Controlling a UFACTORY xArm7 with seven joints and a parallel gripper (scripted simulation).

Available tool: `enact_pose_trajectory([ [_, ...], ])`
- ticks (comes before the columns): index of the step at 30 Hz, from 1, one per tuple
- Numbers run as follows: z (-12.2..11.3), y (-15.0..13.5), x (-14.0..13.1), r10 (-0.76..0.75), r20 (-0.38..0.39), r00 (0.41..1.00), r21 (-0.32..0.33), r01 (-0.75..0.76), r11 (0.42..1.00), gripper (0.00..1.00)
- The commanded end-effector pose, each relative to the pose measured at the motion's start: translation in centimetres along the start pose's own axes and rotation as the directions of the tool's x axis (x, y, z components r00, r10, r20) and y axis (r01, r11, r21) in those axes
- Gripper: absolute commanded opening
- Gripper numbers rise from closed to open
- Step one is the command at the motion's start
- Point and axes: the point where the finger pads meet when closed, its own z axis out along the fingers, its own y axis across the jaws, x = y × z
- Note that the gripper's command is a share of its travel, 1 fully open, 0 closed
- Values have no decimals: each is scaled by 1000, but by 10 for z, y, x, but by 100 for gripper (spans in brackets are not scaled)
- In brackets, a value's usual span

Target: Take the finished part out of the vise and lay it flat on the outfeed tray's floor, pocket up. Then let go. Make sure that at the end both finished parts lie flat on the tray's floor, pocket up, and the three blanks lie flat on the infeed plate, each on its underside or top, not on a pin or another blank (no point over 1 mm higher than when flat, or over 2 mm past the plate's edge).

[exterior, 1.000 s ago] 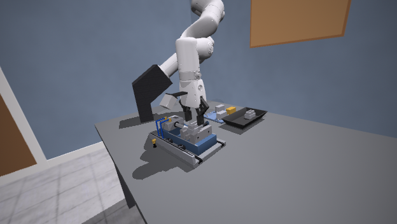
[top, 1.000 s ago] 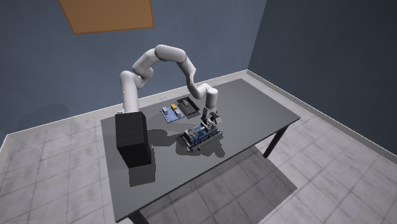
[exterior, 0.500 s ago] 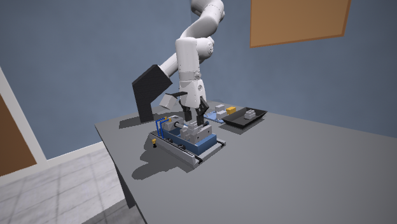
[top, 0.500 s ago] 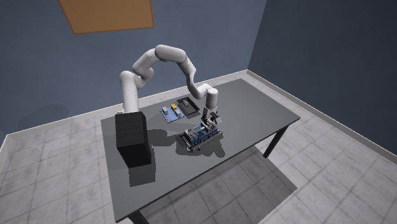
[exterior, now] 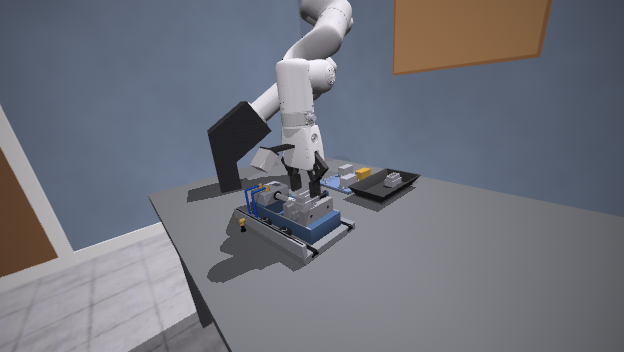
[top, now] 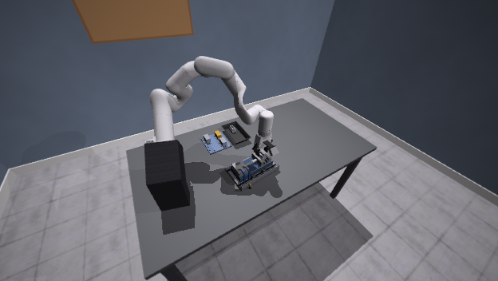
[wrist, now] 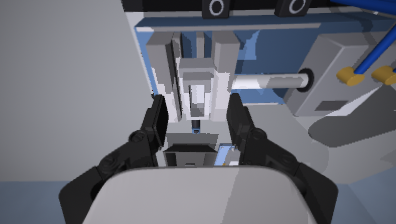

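Observation:
The vise (top: 253,169) sits on a blue base with rails near the table's middle; it also shows in the exterior view (exterior: 297,217). The finished part (wrist: 198,92), a light grey block with a pocket in its top, stands between the vise jaws. My gripper (wrist: 197,105) is open and empty, pointing straight down just above the part, one black finger on each side of it. It also shows in the exterior and top views (exterior: 304,187) (top: 260,153). The black outfeed tray lies behind the vise (top: 236,132).
A grey block (exterior: 393,179) lies in the outfeed tray. A blue fixture plate (top: 215,142) with grey and yellow blocks lies beside the tray. A tall black box (top: 167,173) stands at the table's left. Blue hoses (exterior: 251,197) rise at the vise's end.

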Motion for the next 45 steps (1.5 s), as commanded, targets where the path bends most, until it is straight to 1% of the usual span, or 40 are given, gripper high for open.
enact_pose_trajectory([
  [1,-2,-1,2,0,-4,1000,3,0,1000,69],
  [45,10,-1,2,0,-4,1000,3,0,1000,69],
])
